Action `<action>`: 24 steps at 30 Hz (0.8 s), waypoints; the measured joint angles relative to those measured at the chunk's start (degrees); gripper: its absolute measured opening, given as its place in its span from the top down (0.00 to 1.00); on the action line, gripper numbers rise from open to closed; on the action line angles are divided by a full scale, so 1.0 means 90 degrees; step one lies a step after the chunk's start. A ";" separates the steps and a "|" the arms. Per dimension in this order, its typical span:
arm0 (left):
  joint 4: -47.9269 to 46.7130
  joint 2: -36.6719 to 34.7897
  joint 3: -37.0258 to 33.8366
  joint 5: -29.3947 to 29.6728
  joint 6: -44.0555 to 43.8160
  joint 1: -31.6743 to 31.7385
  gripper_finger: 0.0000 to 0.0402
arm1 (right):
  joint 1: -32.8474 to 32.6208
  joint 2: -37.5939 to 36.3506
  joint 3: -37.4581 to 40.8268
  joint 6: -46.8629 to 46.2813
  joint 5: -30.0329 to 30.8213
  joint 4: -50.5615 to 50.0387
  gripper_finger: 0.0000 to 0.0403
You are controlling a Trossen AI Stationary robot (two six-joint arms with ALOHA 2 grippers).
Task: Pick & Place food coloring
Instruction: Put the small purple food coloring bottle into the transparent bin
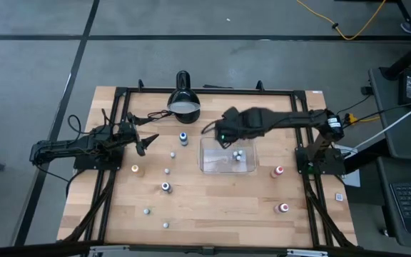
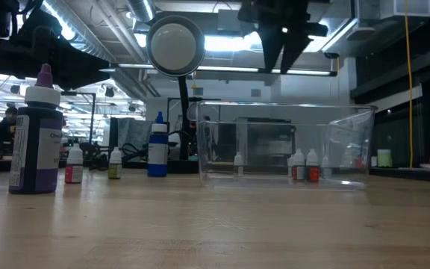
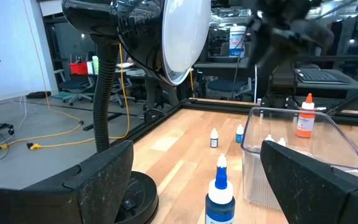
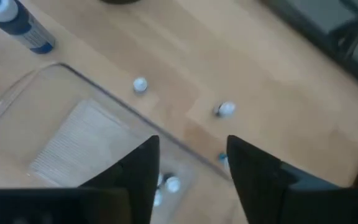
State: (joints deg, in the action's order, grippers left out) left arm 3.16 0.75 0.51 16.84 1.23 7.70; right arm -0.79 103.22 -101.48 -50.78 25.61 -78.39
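Several small bottles [image 1: 237, 155] already in the clear tray [image 1: 209, 165] could be toppled if the parted, empty right gripper [image 1: 226, 140] is lowered carelessly.

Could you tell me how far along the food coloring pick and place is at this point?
Done: a few small bottles stand inside the clear tray. In hand: nothing; the right gripper hovers open over the tray's edge. Left: bottles still scattered on the table, such as the blue-topped bottle. The left gripper waits open.

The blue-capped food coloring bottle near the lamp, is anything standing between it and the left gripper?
Nothing visible does. The blue-capped food coloring bottle stands straight ahead of the open left gripper on bare wood, with the black dome lamp to one side and the clear plastic tray to the other.
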 joint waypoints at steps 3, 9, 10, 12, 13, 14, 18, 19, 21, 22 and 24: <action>0.0000 -0.0002 -0.0002 0.0002 -0.0001 0.0002 0.14 | 0.0313 0.0002 -0.0238 0.0859 -0.0068 -0.0173 0.43; 0.0000 -0.0002 0.0000 0.0000 -0.0001 0.0001 0.14 | 0.1035 -0.0061 -0.0361 0.2352 -0.0523 -0.0355 0.35; 0.0000 -0.0001 -0.0002 0.0002 0.0000 0.0001 0.13 | 0.1161 -0.0084 -0.0363 0.2403 -0.0519 -0.0392 0.35; 0.0000 -0.0002 0.0000 0.0000 0.0001 0.0002 0.13 | 0.1410 -0.0092 -0.0363 0.2391 -0.0516 -0.0433 0.35; 0.0000 0.0000 0.0000 0.0002 0.0001 0.0000 0.14 | 0.1525 -0.0085 -0.0361 0.2347 -0.0495 -0.0407 0.35; 0.0000 -0.0001 -0.0002 0.0002 0.0001 0.0001 0.13 | 0.1631 -0.0085 -0.0324 0.2301 -0.0475 -0.0322 0.35; 0.0001 -0.0002 -0.0002 0.0000 0.0001 0.0001 0.14 | 0.1984 -0.0080 -0.0004 0.1739 -0.0477 -0.0045 0.36; 0.0000 -0.0001 -0.0002 0.0000 0.0001 0.0001 0.13 | 0.2050 -0.0080 0.0094 0.1589 -0.0482 0.0004 0.36; 0.0001 0.0000 -0.0001 0.0001 0.0000 0.0000 0.14 | 0.2163 -0.0085 0.0302 0.1466 -0.0619 0.0117 0.35; 0.0000 -0.0001 -0.0002 0.0002 0.0000 0.0001 0.14 | 0.2216 -0.0085 0.0417 0.1475 -0.0683 0.0227 0.35; 0.0000 -0.0002 -0.0001 0.0000 0.0000 0.0002 0.13 | 0.2262 -0.0085 0.0666 0.1426 -0.0665 0.0449 0.35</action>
State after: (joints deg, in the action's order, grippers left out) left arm 3.16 0.73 0.50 16.84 1.22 7.73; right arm 19.57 102.45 -95.49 -37.95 19.62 -74.36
